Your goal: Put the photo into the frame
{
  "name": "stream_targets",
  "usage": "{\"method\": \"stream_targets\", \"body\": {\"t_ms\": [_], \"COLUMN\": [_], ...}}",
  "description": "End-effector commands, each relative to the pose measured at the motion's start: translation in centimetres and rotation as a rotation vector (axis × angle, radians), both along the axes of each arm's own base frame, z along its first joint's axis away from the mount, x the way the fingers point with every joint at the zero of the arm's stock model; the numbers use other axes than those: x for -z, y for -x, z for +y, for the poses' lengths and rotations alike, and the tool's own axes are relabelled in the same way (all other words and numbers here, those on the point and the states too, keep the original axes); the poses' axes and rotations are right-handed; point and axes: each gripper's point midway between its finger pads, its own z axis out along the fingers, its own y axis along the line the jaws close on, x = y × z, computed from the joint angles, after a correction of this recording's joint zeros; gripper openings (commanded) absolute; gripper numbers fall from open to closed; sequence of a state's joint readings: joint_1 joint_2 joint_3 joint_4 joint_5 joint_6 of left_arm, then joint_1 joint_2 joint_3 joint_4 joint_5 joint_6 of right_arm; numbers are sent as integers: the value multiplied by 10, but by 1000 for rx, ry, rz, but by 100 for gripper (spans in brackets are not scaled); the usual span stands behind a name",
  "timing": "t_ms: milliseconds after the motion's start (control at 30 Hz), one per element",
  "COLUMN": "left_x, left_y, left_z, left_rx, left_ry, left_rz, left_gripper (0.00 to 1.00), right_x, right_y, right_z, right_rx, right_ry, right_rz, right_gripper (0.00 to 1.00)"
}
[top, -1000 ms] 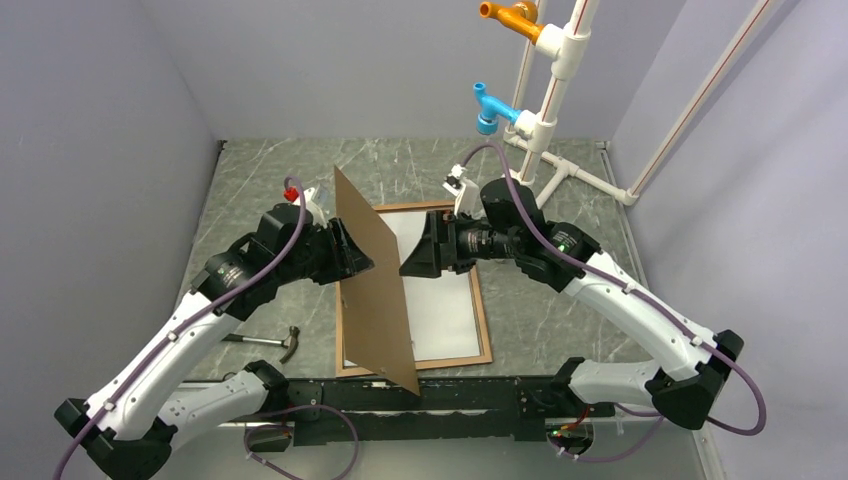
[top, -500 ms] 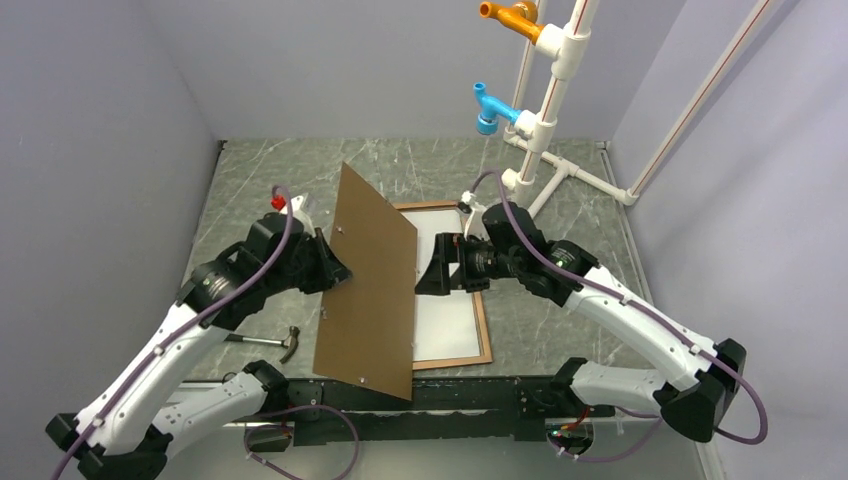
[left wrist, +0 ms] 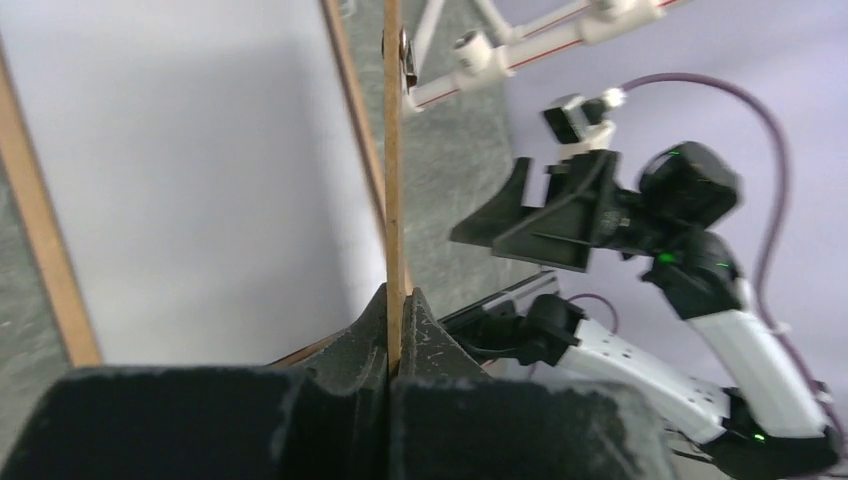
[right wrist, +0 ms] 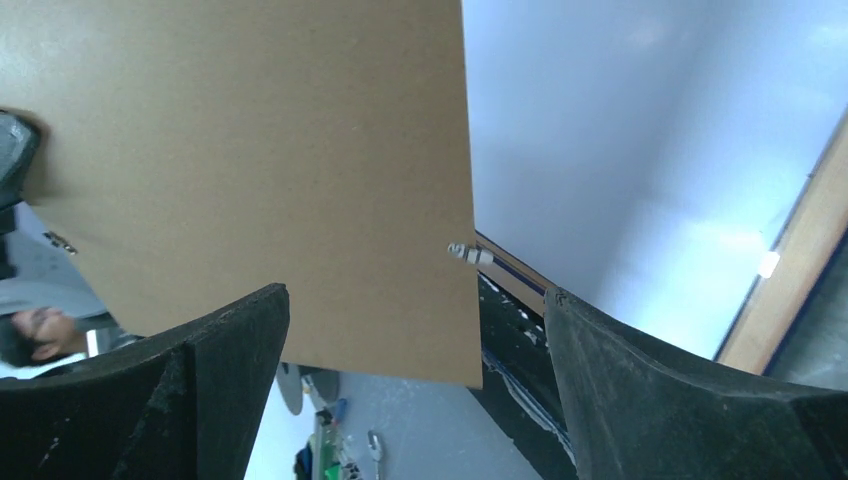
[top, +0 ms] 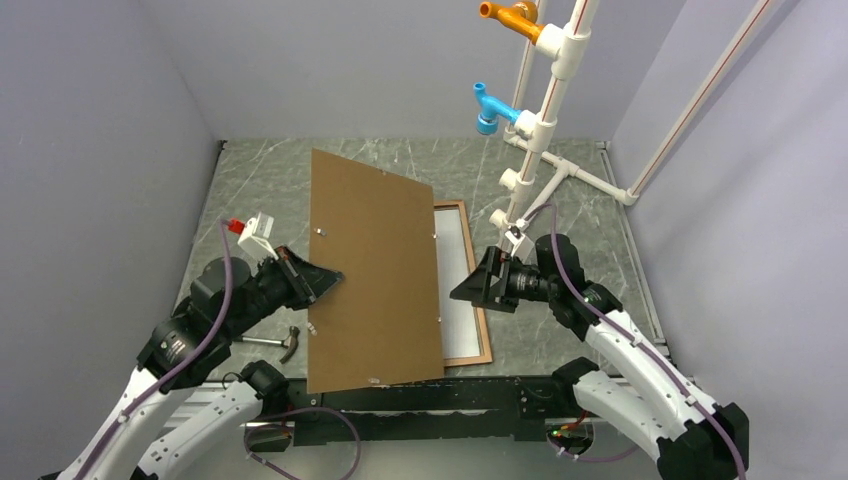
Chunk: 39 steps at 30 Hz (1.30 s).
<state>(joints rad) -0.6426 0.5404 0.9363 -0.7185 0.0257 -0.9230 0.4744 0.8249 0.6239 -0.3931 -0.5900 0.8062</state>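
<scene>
The frame (top: 480,300) lies flat on the table, brown wood rails up. A white sheet (top: 456,280) fills it, showing only a plain white face like the photo's back. My left gripper (top: 318,284) is shut on the left edge of the plain brown backing board (top: 372,270) and holds it tilted above the frame's left part. In the left wrist view the board (left wrist: 393,150) stands edge-on between my jaws (left wrist: 395,300), above the white sheet (left wrist: 200,150). My right gripper (top: 472,286) is open and empty over the frame's right rail. Its view shows the board (right wrist: 250,150) and frame rail (right wrist: 790,270).
A hammer (top: 277,342) lies on the table left of the board, under my left arm. A white PVC pipe stand (top: 545,110) with a blue fitting (top: 487,108) and an orange fitting (top: 510,14) rises at the back right. Grey walls close in on three sides.
My left arm has drawn back and swung the board from nearly edge-on to broad face up. My right gripper has pulled away from the board to the right and lower.
</scene>
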Motion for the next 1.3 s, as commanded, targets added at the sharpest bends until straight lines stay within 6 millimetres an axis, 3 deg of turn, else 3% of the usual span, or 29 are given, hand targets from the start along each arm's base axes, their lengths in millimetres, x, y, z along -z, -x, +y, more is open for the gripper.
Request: {"method": "stream_targets", "body": {"t_ms": [0,333,600,933,1067,1167,1200,1267], "left_x": [-68,-75,-66,-35,-29,-25,-24,-19], "left_y": [9,24,23,12,9,8,8,7], "left_z": [-14,-17,-16,-17,-12,-9,-8,-6], "left_rx": [70,130,113,66,35,19,13,-4], "left_ry": [244,363,364,332,304,285,279,268], "left_rz": [-180,-217,-204,-134,-116,-104,-102,-87], "left_gripper": [0,0,0,0,0,0,2,17], "right_x": [-36,-75,-102,-134,-138,-136,-136,-134], "right_y": [1,-5,5,22,25,26,25,24], "right_z": [12,23,24,22,22,22,22,22], "right_rx": [-96,-199,-261,-346,-363,-368,-366,-361], "right_ry": [-210,-393,-501,-618,-641,-636,-632,-618], "right_rz": [-94,-210,-276,-331,-328,-326,-330,-323], "right_gripper": [99,95,77,40,27,10,3,0]}}
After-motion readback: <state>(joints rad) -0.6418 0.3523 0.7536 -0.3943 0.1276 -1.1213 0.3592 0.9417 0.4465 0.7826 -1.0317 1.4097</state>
